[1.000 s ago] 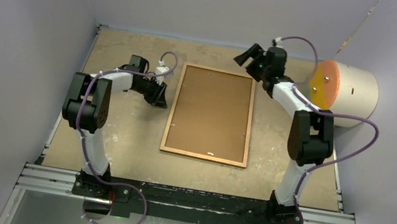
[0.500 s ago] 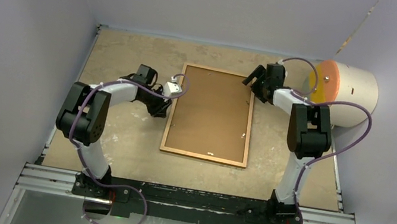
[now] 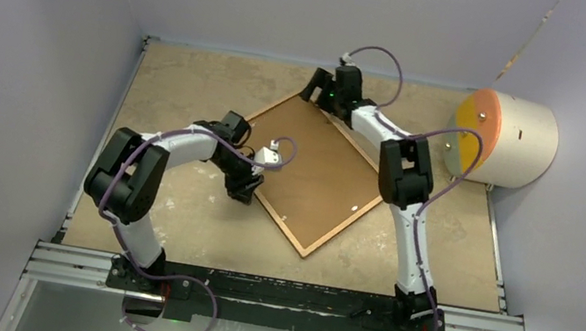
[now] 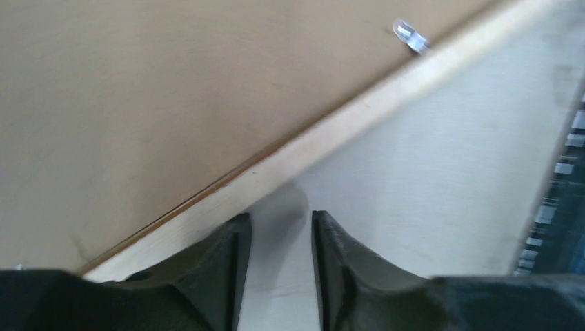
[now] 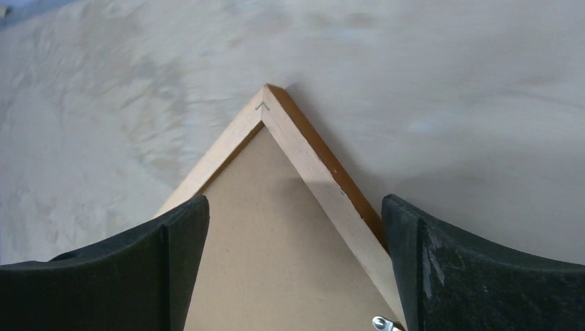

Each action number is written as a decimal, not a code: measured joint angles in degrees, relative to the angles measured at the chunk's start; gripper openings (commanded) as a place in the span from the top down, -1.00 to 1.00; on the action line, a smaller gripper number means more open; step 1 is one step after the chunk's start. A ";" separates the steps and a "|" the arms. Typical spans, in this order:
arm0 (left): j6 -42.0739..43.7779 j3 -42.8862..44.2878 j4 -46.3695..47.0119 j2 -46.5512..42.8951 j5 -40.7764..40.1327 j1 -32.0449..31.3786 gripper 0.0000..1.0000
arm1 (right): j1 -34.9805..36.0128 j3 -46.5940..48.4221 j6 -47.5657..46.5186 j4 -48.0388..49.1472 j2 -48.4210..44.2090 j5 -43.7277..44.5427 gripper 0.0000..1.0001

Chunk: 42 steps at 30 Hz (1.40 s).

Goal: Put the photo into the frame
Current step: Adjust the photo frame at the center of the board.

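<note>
- Over the surface [image 3: 188, 78], in the top view, the frame [image 3: 343, 228] lies flat with its back up. It is turned so that one corner points to the far wall and another toward my bases. The brown board [image 3: 315, 169] fills it.
- Also in this view, my left fingers [image 3: 241, 189] are low at the frame's near-left edge, and my right fingers [image 3: 319, 91] are at its far corner. A pale drum [image 3: 511, 142] with an orange end lies well apart at the far right.
- At my left wrist, the picture is a little blurred. My left fingers stand only a narrow gap apart and hold nothing, with only bare surface showing between them. They sit just outside the frame [image 4: 331, 131]. One tip is right beside the pale outer rail, but I cannot tell whether it presses on it. The rail runs slantwise across the view with the board behind it. A small metal tab [image 4: 412, 36] sits on the board close to the rail.
- At my right wrist, my right fingers are spread wide and grip nothing. The frame's corner [image 5: 265, 100] points away from me, midway between them, with bare surface beyond it. One rail runs down toward the right-hand tip, where another tab [image 5: 383, 323] peeks in at the bottom. I cannot tell whether either tip touches the wood.
</note>
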 measured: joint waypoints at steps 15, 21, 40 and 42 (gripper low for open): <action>9.97 10.60 -21.51 -7.37 6.51 1.42 -0.48 | 3.91 -0.28 -4.37 -8.72 -9.75 -5.27 -0.98; 11.82 18.69 -23.30 -5.97 4.39 14.51 -0.23 | -3.69 -16.98 -3.58 -9.22 -30.67 -1.68 -0.98; -1.05 13.60 -5.68 9.16 -2.40 27.32 0.16 | -8.02 -64.70 4.35 -16.92 -63.54 0.98 -0.98; -0.61 12.24 -4.63 8.37 -1.99 27.21 0.19 | -8.02 -65.37 4.81 -15.72 -62.36 0.61 -0.98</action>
